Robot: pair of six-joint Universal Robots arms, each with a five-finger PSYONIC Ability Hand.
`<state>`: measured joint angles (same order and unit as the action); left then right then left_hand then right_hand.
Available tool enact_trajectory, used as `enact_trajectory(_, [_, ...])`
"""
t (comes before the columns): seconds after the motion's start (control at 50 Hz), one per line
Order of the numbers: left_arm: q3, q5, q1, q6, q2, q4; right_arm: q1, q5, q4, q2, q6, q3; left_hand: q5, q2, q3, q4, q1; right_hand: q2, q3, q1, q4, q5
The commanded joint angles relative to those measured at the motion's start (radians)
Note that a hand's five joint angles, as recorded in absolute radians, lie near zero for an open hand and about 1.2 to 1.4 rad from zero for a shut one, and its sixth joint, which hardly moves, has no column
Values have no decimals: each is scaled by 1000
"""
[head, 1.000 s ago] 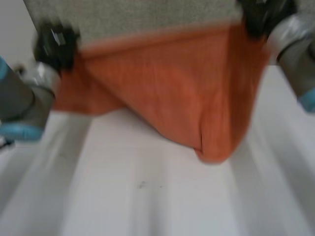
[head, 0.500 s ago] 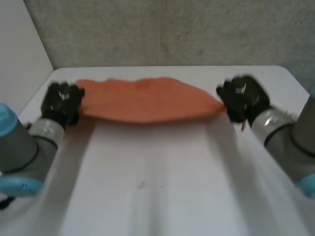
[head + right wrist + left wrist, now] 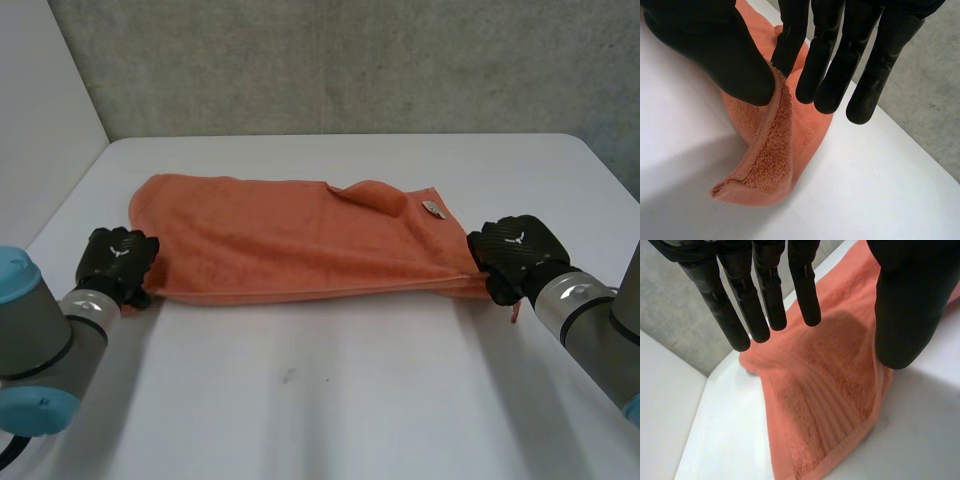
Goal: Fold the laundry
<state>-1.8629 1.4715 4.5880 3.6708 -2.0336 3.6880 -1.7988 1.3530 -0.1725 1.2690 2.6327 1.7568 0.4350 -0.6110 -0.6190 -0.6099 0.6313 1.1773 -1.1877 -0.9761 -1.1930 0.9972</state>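
Left hand point(image 3: 118, 262) sits low over the white table point(image 3: 320, 400), at the near left corner of the long orange terry towel point(image 3: 290, 240). In the left wrist view, the left hand point(image 3: 905, 300) has its fingers point(image 3: 765, 295) straight and held apart from the thumb, with nothing pinched. The towel point(image 3: 825, 390) lies flat under the palm and its hemmed corner reaches past the fingertips. Whether the hand touches the cloth cannot be told.

Right hand point(image 3: 512, 255) is at the towel's near right corner. In the right wrist view, the right hand point(image 3: 710, 45) clamps the towel's edge point(image 3: 765, 160) between the thumb and one finger. That lifts the corner off the table while the rest of the cloth rests on it. The other fingers are straight and free.

The towel lies lengthwise across the far half of the table, spanning from one hand to the other. It is doubled over, with two layers showing along its near edge. A small flap is turned up near its far right end, with a small white label point(image 3: 432, 209) just beside it. A grey concrete wall point(image 3: 330, 60) stands behind the table.
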Motion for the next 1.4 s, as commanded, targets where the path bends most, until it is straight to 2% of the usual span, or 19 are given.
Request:
enact_trajectory(0.02, [-7, 0, 48, 0, -2, -34, 12, 0, -1, -2, 1, 0, 401, -400, -392, -401, 379, 219, -209, -420, -203, 225])
enact_trajectory(0.04, [-9, -5, 52, -3, 3, -45, 12, 0, -1, -2, 0, 0, 757, -756, -748, -757, 735, 219, -209, -420, -203, 225])
enact_trajectory(0.06, [-9, -8, 54, -3, 7, -51, 10, 0, -1, -2, 1, 0, 786, -785, -777, -786, 765, 219, -209, -420, -203, 225])
enact_trajectory(0.18, [-25, -13, 46, -2, 47, -83, 9, 6, 14, 4, -5, -20, 787, -785, -777, -786, 765, 219, -209, -420, -203, 225])
enact_trajectory(0.24, [-38, -13, 43, -3, 125, -120, 10, 8, 27, 9, -16, -34, 787, -785, -777, -786, 765, 219, -209, -420, -203, 225])
enact_trajectory(0.3, [-48, -17, 46, -9, 214, -152, 12, 5, 65, 33, -19, -50, 787, -785, -777, -786, 765, 219, -209, -420, -203, 225])
enact_trajectory(0.38, [-52, -16, 49, -12, 248, -160, 21, -14, 159, 95, -17, -73, 787, -785, -777, -786, 765, 219, -209, -420, -203, 225])
enact_trajectory(0.4, [-53, -16, 49, -14, 248, -160, 22, -17, 162, 96, -19, -69, 659, -658, -650, -659, 637, 219, -209, -420, -203, 225])
enact_trajectory(0.42, [-55, -14, 51, -14, 247, -163, 24, -20, 162, 96, -19, -68, 283, -282, -274, -283, 261, 219, -209, -420, -203, 225])
enact_trajectory(0.44, [-56, -14, 49, -12, 245, -164, 24, -23, 162, 96, -19, -65, 195, -194, -186, -195, 173, 219, -209, -420, -203, 225])
enact_trajectory(0.5, [-59, -16, 52, -12, 227, -184, 19, -34, 159, 87, -11, -53, 118, -117, -109, -118, 96, 219, -209, -420, -203, 225])
enact_trajectory(0.64, [-55, -49, 65, -11, 171, -207, 22, -48, 122, 23, -7, -46, 118, -116, -108, -117, 96, 219, -209, -420, -203, 225])
enact_trajectory(0.88, [-2, -200, 175, -2, 58, -226, 30, -49, 87, -14, -7, -31, 24, -22, -14, -23, 2, 219, -209, -420, -203, 225])
enact_trajectory(1.4, [83, -206, 187, -2, -62, -215, 42, -72, 71, -65, -8, -23, 127, -125, -117, -126, 105, 219, -209, -420, -203, 225])
